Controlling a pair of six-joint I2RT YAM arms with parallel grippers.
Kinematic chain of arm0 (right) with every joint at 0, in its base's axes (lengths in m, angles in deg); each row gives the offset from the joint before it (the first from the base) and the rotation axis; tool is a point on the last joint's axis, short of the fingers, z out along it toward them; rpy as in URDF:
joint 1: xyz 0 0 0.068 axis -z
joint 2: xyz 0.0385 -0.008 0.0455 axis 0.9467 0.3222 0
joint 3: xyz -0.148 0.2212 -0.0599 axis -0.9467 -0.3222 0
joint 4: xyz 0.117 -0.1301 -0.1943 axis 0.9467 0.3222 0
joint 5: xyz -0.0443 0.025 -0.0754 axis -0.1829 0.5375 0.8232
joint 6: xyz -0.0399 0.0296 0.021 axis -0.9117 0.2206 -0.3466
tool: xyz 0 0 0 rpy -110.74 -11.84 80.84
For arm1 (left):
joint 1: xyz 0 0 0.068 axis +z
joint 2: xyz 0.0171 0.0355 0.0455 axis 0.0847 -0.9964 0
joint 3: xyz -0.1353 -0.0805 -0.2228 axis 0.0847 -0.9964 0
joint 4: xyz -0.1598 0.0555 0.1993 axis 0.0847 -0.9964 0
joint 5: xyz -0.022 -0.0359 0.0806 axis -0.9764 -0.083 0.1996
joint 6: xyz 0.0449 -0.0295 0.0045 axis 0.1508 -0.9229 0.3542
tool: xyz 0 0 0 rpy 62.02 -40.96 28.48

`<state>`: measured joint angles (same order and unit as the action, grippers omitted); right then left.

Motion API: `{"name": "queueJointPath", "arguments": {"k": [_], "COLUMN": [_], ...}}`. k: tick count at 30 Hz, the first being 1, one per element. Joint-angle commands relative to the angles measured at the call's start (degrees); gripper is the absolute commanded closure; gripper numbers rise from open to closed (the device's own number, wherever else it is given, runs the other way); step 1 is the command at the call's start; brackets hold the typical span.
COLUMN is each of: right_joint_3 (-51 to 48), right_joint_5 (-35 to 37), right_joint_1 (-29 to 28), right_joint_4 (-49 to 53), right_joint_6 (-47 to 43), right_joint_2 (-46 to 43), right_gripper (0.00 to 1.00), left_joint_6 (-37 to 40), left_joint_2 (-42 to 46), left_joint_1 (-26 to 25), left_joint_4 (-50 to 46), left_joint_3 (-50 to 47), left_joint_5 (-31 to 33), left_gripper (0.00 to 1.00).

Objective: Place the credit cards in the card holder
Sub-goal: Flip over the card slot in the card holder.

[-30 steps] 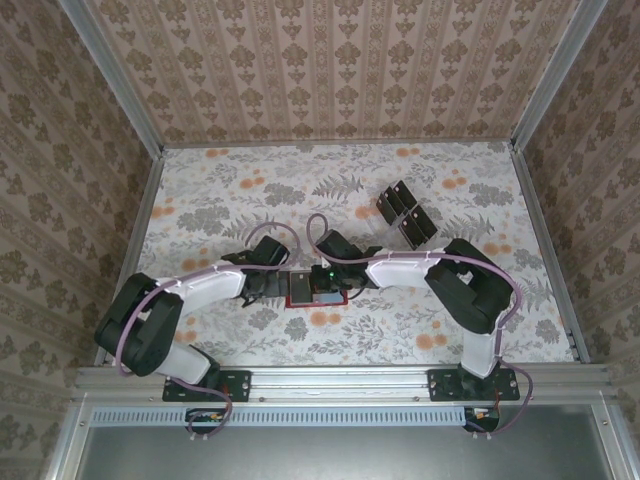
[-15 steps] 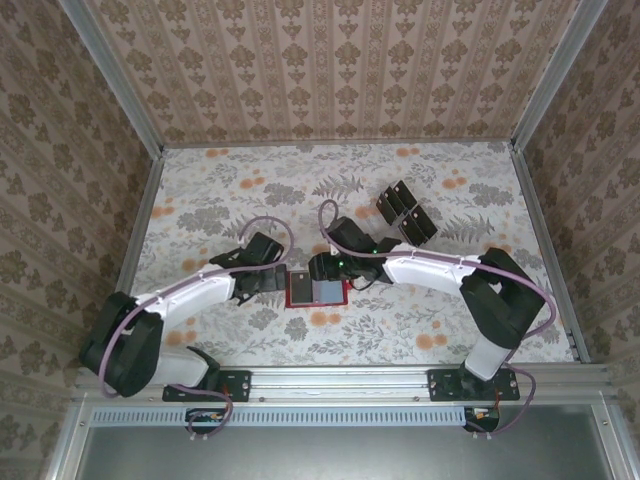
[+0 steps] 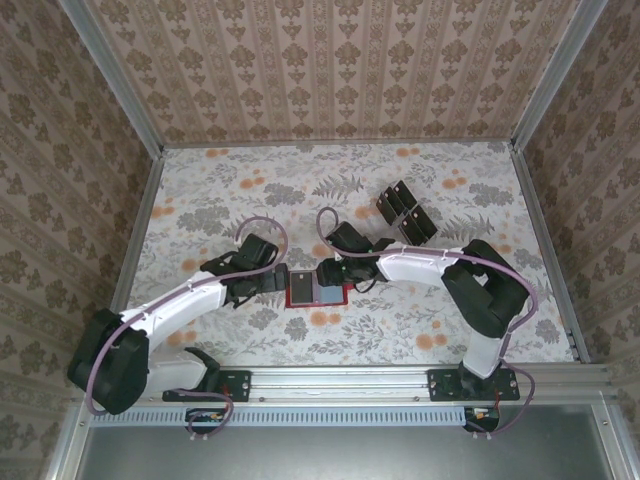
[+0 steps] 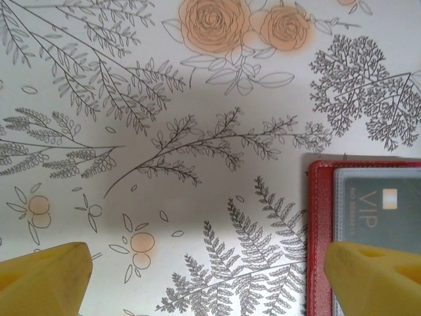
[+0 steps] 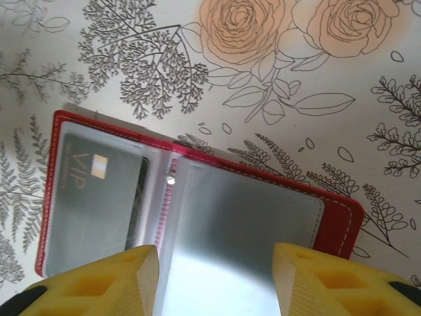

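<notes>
The red card holder (image 3: 312, 291) lies open at the table's middle, its clear sleeves facing up. One grey credit card marked VIP (image 5: 92, 197) sits inside the left sleeve, also seen as the VIP card (image 4: 378, 204) in the left wrist view. More black credit cards (image 3: 405, 213) lie in a cluster at the back right. My right gripper (image 5: 214, 283) hovers open over the holder's right sleeve (image 5: 250, 230), nothing between its yellow fingers. My left gripper (image 4: 207, 283) stands wide open over bare tablecloth, its right finger (image 4: 375, 276) above the holder's red edge (image 4: 320, 230).
A floral cloth (image 3: 200, 200) covers the table, walled on three sides by patterned panels (image 3: 340, 70). The two arms meet at the holder from left and right.
My right gripper has opened from shut and drawn back a little, uncovering the holder's sleeves. The left arm has lifted a little, its gripper staying wide open beside the holder.
</notes>
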<state>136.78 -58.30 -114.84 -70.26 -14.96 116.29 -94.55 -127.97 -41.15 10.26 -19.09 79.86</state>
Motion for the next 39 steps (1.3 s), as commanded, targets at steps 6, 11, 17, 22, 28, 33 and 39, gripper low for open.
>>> {"name": "queueJointPath", "arguments": {"k": [6, 11, 17, 22, 28, 33, 39], "right_joint_3": [-0.11, 0.15, -0.18, -0.29, -1.42, -2.50, -3.36], "right_joint_5": [2.50, -0.18, -6.07, -8.77, -9.46, -9.19, -8.85], "right_joint_1": [0.06, 0.06, -0.02, -0.05, -0.07, -0.05, -0.10], "right_joint_4": [2.42, 1.07, -3.76, -6.71, -9.46, -10.98, -11.58], "right_joint_6": [-1.19, 0.13, 4.67, 7.73, 11.14, 13.58, 14.46], "right_joint_2": [1.77, 3.40, 4.45, 5.35, 5.61, 5.46, 5.36], "right_gripper": [0.46, 0.43, 0.43, 0.43, 0.43, 0.43, 0.42], "left_joint_6": [-0.44, -0.23, -0.08, -0.08, -0.81, -2.96, -4.67], "left_joint_2": [-0.69, -0.96, -0.01, 1.46, 3.86, 6.51, 6.90], "left_joint_1": [-0.53, -0.79, -1.23, -2.09, -4.96, -9.66, -15.27], "left_joint_4": [0.49, 0.50, 1.56, 3.26, 6.29, 9.92, 14.18], "left_joint_3": [0.13, 0.41, -0.10, -1.32, -3.98, -7.20, -8.90], "left_joint_5": [-0.90, -1.13, -1.96, -2.90, -3.26, -0.69, 3.18], "left_gripper": [0.00, 0.00, 0.00, 0.00, 0.00, 0.00, 0.00]}}
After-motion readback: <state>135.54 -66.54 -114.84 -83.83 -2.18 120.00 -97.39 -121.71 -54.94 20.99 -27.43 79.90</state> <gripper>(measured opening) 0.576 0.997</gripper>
